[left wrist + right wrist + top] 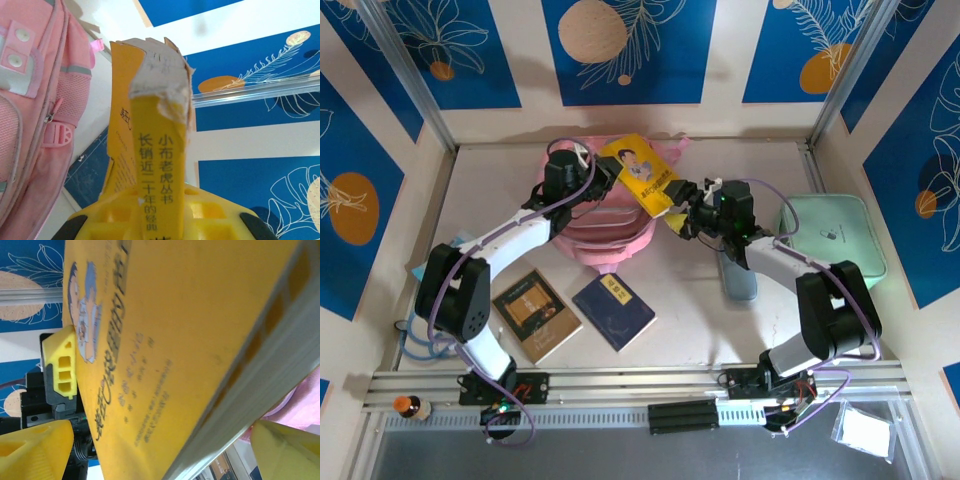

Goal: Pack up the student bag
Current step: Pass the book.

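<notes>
Top external view: the student bag [610,238] lies at the middle rear of the table [720,330], between the two wrists. A yellow book [645,172] is held above its far edge. The left gripper [603,178] clamps the book's left edge and the right gripper [682,205] is closing on its near right corner. A brown book [535,312] and a blue book [613,310] lie side by side nearer the bases. A mint-green case [830,235] sits at the right edge. Left wrist view: the left gripper [160,217] is closed on the yellow book [160,125], whose spine is torn at the top; the student bag [35,100] is at left. Right wrist view: the right gripper [160,450] has its jaws open around the yellow book [165,340]; the student bag [300,400] shows beyond the book's page edge.
</notes>
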Robot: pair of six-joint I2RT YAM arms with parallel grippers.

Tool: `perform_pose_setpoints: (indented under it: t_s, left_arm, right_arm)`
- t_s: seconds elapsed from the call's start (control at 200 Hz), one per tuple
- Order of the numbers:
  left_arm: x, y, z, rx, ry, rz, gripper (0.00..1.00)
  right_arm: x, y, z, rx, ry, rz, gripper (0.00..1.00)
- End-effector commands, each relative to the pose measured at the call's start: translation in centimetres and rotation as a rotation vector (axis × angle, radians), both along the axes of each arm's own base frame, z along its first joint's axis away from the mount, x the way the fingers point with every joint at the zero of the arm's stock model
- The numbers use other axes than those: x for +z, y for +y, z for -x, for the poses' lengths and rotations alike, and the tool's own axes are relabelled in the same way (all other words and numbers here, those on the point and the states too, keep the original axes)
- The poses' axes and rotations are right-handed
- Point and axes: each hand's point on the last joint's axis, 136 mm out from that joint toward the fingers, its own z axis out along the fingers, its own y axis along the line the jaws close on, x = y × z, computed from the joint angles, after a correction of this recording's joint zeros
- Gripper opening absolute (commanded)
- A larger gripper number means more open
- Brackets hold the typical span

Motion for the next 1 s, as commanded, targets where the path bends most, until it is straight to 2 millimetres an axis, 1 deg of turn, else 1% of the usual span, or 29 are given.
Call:
perform_pose_setpoints:
  t_s: [0.0, 0.095, 0.225, 0.41, 0.475, 0.55, 0.605, 0.655, 0.73, 0.765, 0.85, 0.92, 0.99]
  left_arm:
    - [4.7, 0.2, -0.3, 0.009, -0.110, 0.094, 0.00]
    - [4.6, 0.5, -0.4, 0.024, -0.107, 0.107, 0.00]
    - [4.5, 0.7, -0.3, 0.032, -0.107, 0.104, 0.00]
    - [4.4, 0.8, -0.1, 0.034, -0.103, 0.100, 0.00]
    - [4.2, 0.9, 0.0, 0.039, -0.095, 0.103, 0.00]
    - [3.9, 1.0, -0.1, 0.041, -0.090, 0.097, 0.00]
    - [3.5, 1.2, -0.1, 0.044, -0.080, 0.077, 0.00]
    - [2.7, 1.6, -0.2, 0.055, -0.055, 0.058, 0.00]
    - [2.1, 2.1, -0.1, 0.072, -0.045, 0.048, 0.00]
    - [1.9, 2.2, -0.1, 0.077, -0.037, 0.047, 0.00]
    - [1.4, 2.4, -0.2, 0.082, -0.023, 0.041, 0.00]
    - [0.9, 2.4, -0.2, 0.078, -0.014, 0.038, 0.00]
    - [0.1, 2.5, -0.2, 0.079, 0.000, 0.033, 0.00]
  right_arm:
    - [-0.3, 1.0, 0.0, 0.010, 0.009, -0.025, 0.91]
    - [-0.4, 1.5, 0.0, 0.015, -0.003, -0.035, 0.90]
    - [-1.0, 1.1, -0.2, -0.014, -0.007, -0.031, 0.90]
    - [-0.4, 1.4, -0.7, -0.017, -0.025, -0.058, 0.89]
    - [0.0, 1.6, -1.0, -0.017, -0.037, -0.066, 0.86]
    - [1.0, 1.8, -1.4, -0.024, -0.079, -0.084, 0.81]
    - [1.7, 2.0, -1.6, -0.030, -0.112, -0.091, 0.75]
    - [2.1, 2.0, -1.9, -0.038, -0.129, -0.091, 0.71]
    - [2.6, 1.9, -2.0, -0.042, -0.157, -0.090, 0.62]
    - [2.5, 1.9, -2.0, -0.042, -0.161, -0.086, 0.59]
    - [2.6, 1.9, -1.8, -0.034, -0.176, -0.078, 0.45]
    - [2.5, 2.0, -1.7, -0.023, -0.177, -0.068, 0.41]
    - [2.1, 2.2, -1.6, -0.014, -0.169, -0.047, 0.31]
